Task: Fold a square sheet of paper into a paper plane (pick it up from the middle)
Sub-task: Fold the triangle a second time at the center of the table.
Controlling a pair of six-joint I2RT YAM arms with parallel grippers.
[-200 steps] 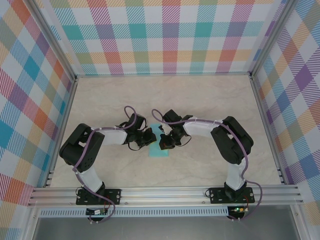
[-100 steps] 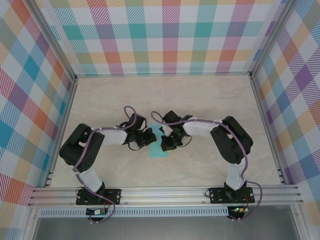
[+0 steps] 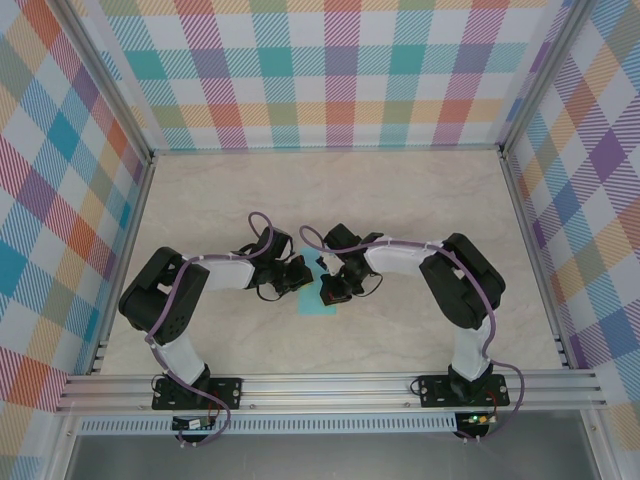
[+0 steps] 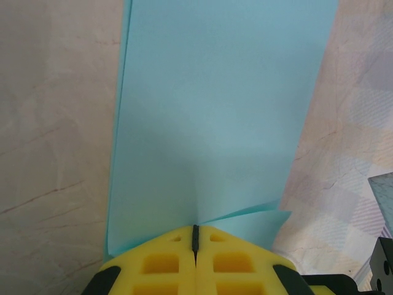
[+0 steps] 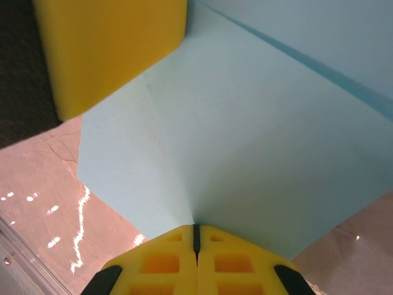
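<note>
Top external view, left to right: left black-and-white arm (image 3: 190,290), elbow bent, reaching toward the table centre; left gripper (image 3: 300,281), at the left edge of the paper; thin turquoise sheet of paper (image 3: 320,304), creased, lying near the middle of the beige marble-patterned table (image 3: 420,200), between the two grippers, its near end showing past them; right gripper (image 3: 328,290), over the sheet's right side; right black-and-white arm (image 3: 450,280), bent likewise. Left wrist view: yellow foam pads (image 4: 163,265) of the left gripper pressed together, seam closed, a folded edge of the sheet of paper caught at the seam; the sheet runs away from the pads as a long band, a loose flap lifting at its right side. Right wrist view: yellow pads (image 5: 230,261) of the right gripper pressed together, pinching the sheet of paper where a crease meets the seam; one yellow finger (image 5: 110,49) of the left gripper at upper left, touching the same sheet; a raised fold crossing the upper right.
</note>
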